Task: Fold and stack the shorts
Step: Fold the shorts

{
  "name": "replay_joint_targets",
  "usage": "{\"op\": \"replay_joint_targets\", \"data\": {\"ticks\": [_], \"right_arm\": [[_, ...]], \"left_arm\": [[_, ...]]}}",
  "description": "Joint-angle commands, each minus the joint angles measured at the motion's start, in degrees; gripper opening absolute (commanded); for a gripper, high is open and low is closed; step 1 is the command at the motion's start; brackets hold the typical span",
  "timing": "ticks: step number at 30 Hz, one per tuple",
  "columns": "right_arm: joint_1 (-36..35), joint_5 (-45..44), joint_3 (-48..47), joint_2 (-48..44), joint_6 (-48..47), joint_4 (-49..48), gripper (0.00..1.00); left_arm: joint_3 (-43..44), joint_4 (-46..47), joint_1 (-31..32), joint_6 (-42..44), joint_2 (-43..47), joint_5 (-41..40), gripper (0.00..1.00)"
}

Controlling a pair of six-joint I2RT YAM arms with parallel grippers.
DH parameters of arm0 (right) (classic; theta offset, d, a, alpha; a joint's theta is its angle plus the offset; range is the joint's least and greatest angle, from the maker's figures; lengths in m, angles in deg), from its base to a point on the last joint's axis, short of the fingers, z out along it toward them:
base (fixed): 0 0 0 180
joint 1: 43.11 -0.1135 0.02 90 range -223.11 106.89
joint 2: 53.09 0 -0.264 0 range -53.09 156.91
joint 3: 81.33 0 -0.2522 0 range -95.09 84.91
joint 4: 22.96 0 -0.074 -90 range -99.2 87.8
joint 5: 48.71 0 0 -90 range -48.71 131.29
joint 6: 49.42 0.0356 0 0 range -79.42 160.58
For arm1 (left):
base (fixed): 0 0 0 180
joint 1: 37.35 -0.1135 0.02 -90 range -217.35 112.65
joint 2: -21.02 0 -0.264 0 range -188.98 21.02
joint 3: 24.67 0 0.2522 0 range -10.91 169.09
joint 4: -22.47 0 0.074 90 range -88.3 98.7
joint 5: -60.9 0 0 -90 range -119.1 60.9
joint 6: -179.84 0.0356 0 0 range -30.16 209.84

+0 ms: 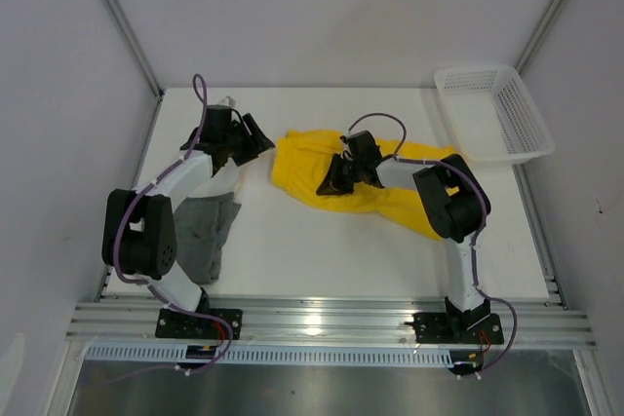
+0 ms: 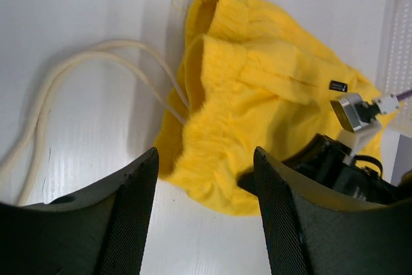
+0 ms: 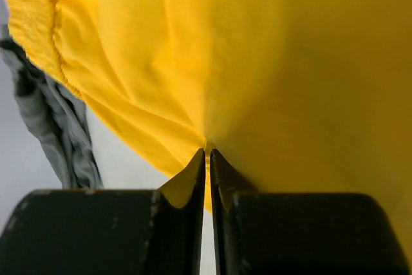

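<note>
Looks fleecy and matt on the yellow shorts (image 2: 257,82), thin and crinkled on the grey shorts (image 1: 207,231); smooth, faintly sheened on the white table (image 1: 322,250); moulded plastic in the mesh basket (image 1: 512,119); brushed metal along the front rail (image 1: 331,317).

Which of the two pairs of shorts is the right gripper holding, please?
The yellow shorts: the right gripper is shut on a fold of them; the grey shorts lie apart, ungripped.
</note>
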State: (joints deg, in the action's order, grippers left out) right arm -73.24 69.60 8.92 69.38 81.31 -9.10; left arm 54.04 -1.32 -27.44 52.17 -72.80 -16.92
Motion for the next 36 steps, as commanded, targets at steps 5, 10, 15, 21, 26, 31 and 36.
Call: {"op": "replay_joint_targets", "data": {"ticks": [5, 10, 15, 21, 26, 31, 36], "right_arm": [[-0.3, -2.3, 7.7, -11.6, -6.4, 7.5, 0.12], [-0.6, 0.0, 3.3, -11.6, -7.0, 8.4, 0.18], [-0.6, 1.8, 0.3, -12.3, -6.4, 8.3, 0.20], [0.0, 3.8, -6.8, -8.9, -4.9, 5.5, 0.32], [0.2, 8.4, -12.5, -2.2, -0.9, 0.0, 0.36], [-0.1, 7.4, -18.9, 4.8, 1.2, -0.5, 0.36], [0.0, 3.9, -18.0, 7.6, 1.4, -0.4, 0.33]], "left_arm": [[-16.8, 12.1, 0.6, -6.9, 9.9, 3.2, 0.63], [-26.1, 15.4, 2.0, -10.0, 18.0, 1.1, 0.63], [-29.1, 13.4, 2.7, -9.8, 24.6, -0.8, 0.64], [-34.6, 17.7, 3.3, -12.8, 28.5, 0.6, 0.65], [-36.6, 20.1, 3.8, -13.4, 27.0, 1.1, 0.66], [-40.7, 25.8, 4.1, -14.4, 27.4, 0.5, 0.66], [-44.4, 34.2, 4.5, -16.6, 25.5, 1.9, 0.68]]}}
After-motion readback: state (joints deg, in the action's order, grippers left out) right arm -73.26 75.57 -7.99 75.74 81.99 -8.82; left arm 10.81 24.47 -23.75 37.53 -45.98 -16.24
